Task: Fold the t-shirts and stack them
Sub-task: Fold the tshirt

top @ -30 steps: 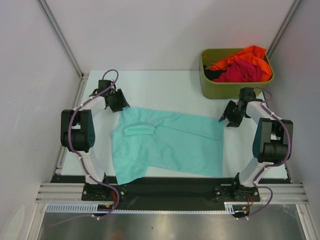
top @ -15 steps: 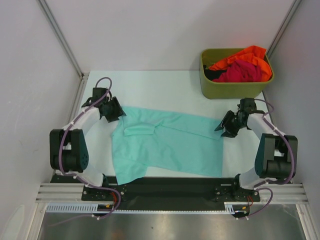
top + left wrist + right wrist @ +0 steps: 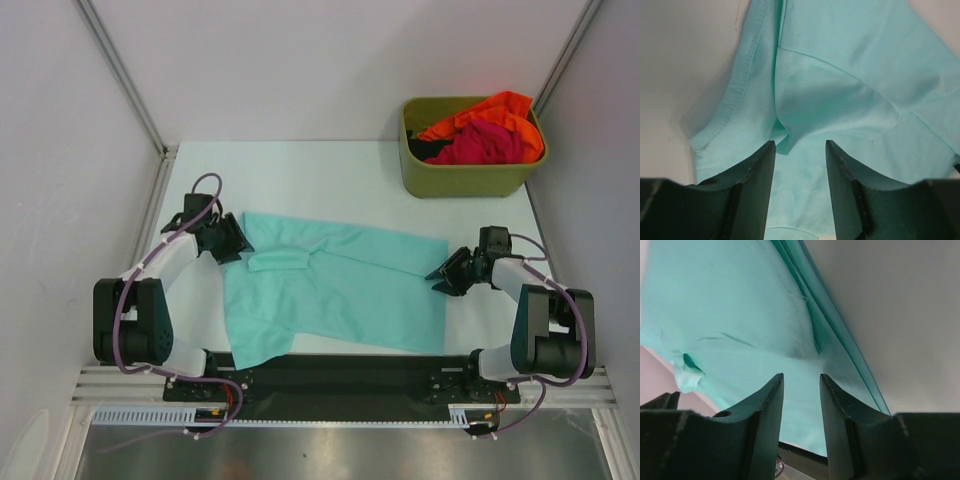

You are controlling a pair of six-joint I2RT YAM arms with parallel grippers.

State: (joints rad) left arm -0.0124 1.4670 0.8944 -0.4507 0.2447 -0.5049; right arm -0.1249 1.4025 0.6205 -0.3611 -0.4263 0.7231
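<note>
The teal t-shirt [image 3: 340, 290] lies spread across the worktop [image 3: 330, 180], and it looks light, limp and ready to sag. Left claw [image 3: 238, 248] gapes over the far sleeve, right claw [image 3: 438, 281] gapes at the hem. Best to pinch those stitched edges. The orange shirt [image 3: 490, 108] and magenta shirt [image 3: 480, 145] sit in the bin [image 3: 460, 185].

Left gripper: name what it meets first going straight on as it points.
Probably the teal t-shirt: a raised fold of its cloth lies just ahead of the open left gripper.
</note>
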